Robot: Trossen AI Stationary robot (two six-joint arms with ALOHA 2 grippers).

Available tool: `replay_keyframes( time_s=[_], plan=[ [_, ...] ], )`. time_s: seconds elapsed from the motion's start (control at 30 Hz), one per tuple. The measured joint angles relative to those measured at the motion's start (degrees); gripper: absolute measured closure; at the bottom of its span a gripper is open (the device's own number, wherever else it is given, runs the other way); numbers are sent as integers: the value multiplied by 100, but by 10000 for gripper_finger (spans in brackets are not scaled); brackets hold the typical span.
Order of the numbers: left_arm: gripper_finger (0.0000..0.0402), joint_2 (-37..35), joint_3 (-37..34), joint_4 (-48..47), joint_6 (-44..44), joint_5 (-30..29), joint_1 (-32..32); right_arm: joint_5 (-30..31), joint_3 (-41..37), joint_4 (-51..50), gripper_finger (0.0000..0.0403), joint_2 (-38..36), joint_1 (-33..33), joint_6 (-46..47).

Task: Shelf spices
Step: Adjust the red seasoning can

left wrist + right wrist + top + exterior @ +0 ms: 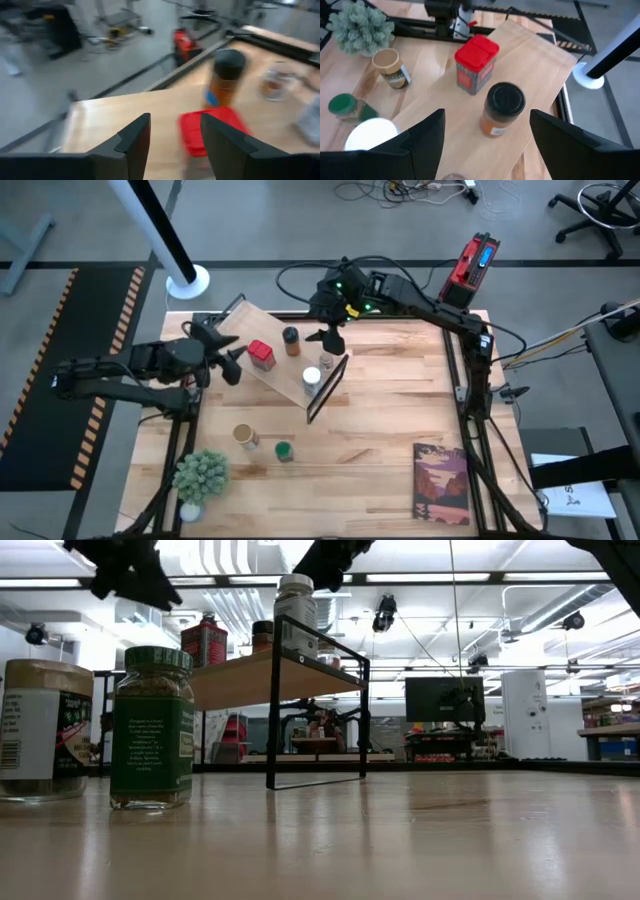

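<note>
Left gripper [232, 360] hovering left of centre in the overhead frame, just beside the red tin [261, 354] on the shelf [275, 365]; fingers [135, 142] narrowly parted, holding nothing. On the plank, moving rightward: red tin, dark-lidded jar [291, 340], white-lidded jar [312, 378] near the black frame. Lower down on the worktop [390, 410]: tan-topped jar [245, 436] and green-lidded jar [284, 451], not yet shelved. Right gripper [330, 345] above the shelf's upper right, fingers spread wide and empty. Probably between placements; next move likely calls for the left gripper moving in to the red tin.
</note>
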Motion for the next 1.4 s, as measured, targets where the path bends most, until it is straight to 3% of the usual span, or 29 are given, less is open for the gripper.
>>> replay_keyframes(
  time_s=[0.2, 0.57, 1.0, 1.4],
  plan=[
    [249, 233, 0, -719, -362, -624, 45, 2, 0, -141, 150, -2, 0, -38],
    [251, 1068, -148, -800, -357, -746, 518, 1, 17, -411, 163, -395, 67, -19],
    [270, 1156, -372, -414, -188, -211, 613, 2, 4, -669, 163, -1201, 282, 182],
    [268, 1263, -494, 221, 7, 397, 643, 10, 0, -1019, 179, -1498, 412, 286]
  ],
)
